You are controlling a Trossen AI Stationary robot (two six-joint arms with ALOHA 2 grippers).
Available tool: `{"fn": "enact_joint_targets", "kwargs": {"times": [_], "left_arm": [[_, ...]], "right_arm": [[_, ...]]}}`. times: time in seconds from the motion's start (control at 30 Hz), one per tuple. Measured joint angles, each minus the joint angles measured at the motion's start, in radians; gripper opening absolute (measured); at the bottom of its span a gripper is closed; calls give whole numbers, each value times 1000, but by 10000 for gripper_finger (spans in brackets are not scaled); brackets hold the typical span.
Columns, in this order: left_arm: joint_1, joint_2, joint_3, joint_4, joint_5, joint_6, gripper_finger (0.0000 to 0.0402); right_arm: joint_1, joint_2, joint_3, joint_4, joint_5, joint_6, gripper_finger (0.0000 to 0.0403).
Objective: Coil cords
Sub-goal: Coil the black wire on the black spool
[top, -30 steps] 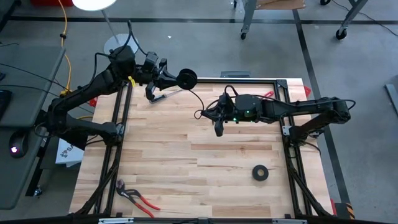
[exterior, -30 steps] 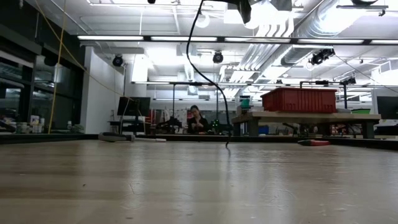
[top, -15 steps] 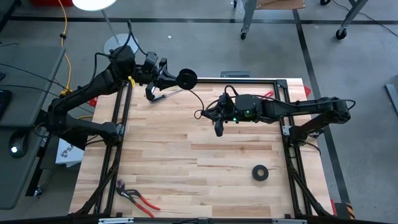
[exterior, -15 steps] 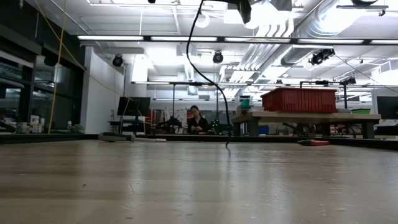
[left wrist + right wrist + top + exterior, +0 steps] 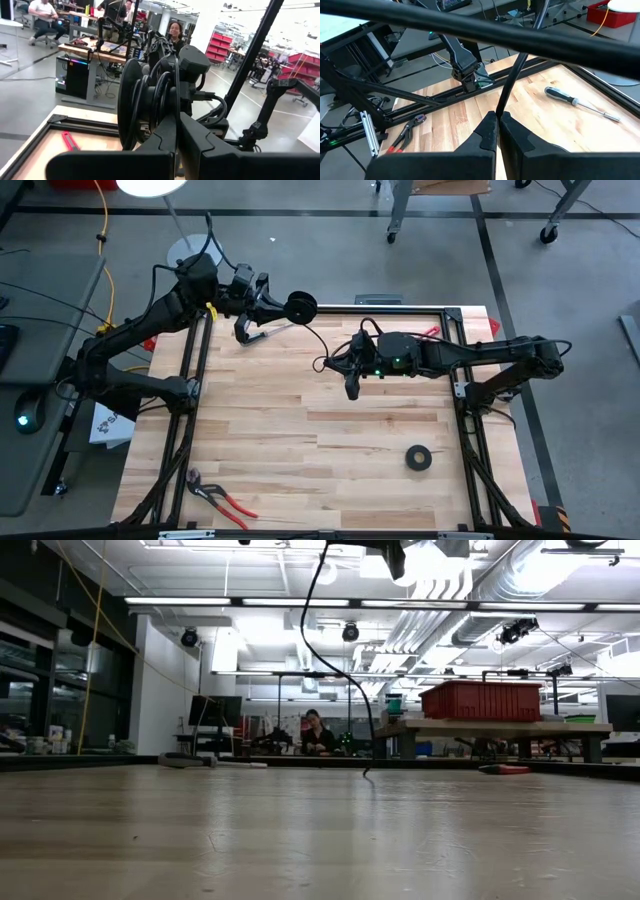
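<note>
While I keep the coil (image 5: 300,306) clamped in the left hand (image 5: 283,307), the right hand (image 5: 497,118), nearer the surface's (image 5: 300,440) middle, pinches the cord (image 5: 320,655) to tension its free run for winding.

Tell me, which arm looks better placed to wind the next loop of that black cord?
Probably the right. Its gripper is shut on the loose stretch of the cord, free to carry it round. The left gripper is shut on the finished coil, so it only anchors.

The table (image 5: 300,430) is pale matt wood planks; the cord (image 5: 318,352) looks thin, smooth black plastic.
</note>
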Motion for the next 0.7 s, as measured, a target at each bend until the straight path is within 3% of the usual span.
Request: {"fn": "enact_joint_targets", "kwargs": {"times": [0.7], "left_arm": [[0,0,0,-3,5,6,0]], "right_arm": [[0,0,0,-15,-26,0,0]]}}
